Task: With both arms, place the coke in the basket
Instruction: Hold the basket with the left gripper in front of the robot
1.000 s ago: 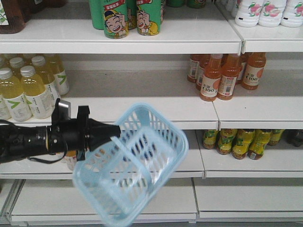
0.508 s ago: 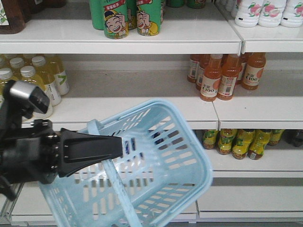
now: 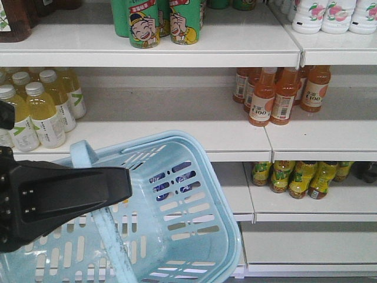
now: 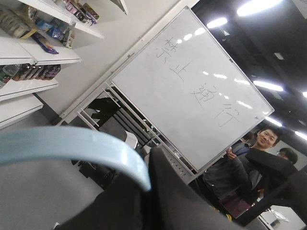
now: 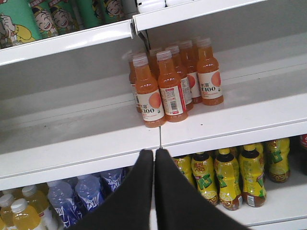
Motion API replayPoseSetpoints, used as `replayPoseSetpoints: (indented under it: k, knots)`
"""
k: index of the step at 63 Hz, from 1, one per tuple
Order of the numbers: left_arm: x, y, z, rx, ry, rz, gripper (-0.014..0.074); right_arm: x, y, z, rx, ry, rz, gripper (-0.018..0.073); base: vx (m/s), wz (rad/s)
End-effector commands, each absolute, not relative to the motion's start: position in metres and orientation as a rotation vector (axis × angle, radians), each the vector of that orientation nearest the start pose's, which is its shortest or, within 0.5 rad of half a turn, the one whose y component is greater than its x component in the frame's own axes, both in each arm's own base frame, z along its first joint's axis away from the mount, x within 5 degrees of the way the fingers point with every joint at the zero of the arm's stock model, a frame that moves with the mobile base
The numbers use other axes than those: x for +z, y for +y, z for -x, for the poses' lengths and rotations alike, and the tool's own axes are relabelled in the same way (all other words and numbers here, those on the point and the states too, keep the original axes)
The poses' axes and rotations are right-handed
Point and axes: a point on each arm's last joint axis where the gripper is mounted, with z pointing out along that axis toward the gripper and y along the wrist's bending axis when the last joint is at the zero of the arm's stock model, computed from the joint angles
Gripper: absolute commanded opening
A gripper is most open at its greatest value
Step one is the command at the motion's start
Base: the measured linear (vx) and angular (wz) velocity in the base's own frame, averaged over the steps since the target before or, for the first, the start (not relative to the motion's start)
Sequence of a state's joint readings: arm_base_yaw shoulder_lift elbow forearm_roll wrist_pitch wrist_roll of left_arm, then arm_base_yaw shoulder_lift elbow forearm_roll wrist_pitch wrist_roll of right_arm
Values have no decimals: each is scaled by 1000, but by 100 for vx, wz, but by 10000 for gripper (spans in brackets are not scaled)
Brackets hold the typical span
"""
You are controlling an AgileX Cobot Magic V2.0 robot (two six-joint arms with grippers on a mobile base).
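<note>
Left end effector point(image 3: 125, 184) first: it's the big black wedge on the left of the front view. It's clenched on the loop handle point(image 3: 82, 147) of the basket point(image 3: 206, 247) and holds the whole thing up in the air, in front of the white worktop point(image 3: 177, 134) that carries the yellow bottles point(image 3: 41, 112). Your left wrist view backs that up, since the pale blue handle band arcs across and ends right at the black finger.

The basket hangs tilted with its mouth tipped toward the camera, so you look straight in at the slotted walls. Its far rim runs across the frame, rising a little to the right. The lower left is cropped, so I can't call the long axis for sure.

Right end effector point(image 5: 154, 152) is pinched fully closed on nothing, aimed at the worktop edge below the orange bottles point(image 5: 165, 86).

Can't tell where the coke is. There's a dark bottle point(image 5: 303, 158) with some red, cut off at the right edge of the lower row, but it's too cropped to identify.
</note>
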State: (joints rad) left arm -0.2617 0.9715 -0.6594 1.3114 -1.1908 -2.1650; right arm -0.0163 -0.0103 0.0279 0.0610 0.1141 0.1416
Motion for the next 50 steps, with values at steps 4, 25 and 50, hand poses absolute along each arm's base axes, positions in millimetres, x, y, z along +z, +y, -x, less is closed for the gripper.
replayPoseSetpoints:
  k: [4, 25, 50]
  knots:
    - [378, -119, -119, -2005, 1495, -515, -8, 198, -1, -56, 134, 1533, -159, -5, 0, 0]
    - [379, -119, -118, -2019, 1484, -529, -8, 198, -1, -56, 134, 1533, -159, -5, 0, 0]
    - [386, -119, -115, -2084, 1417, -511, -8, 198, -1, -56, 134, 1533, -159, -5, 0, 0]
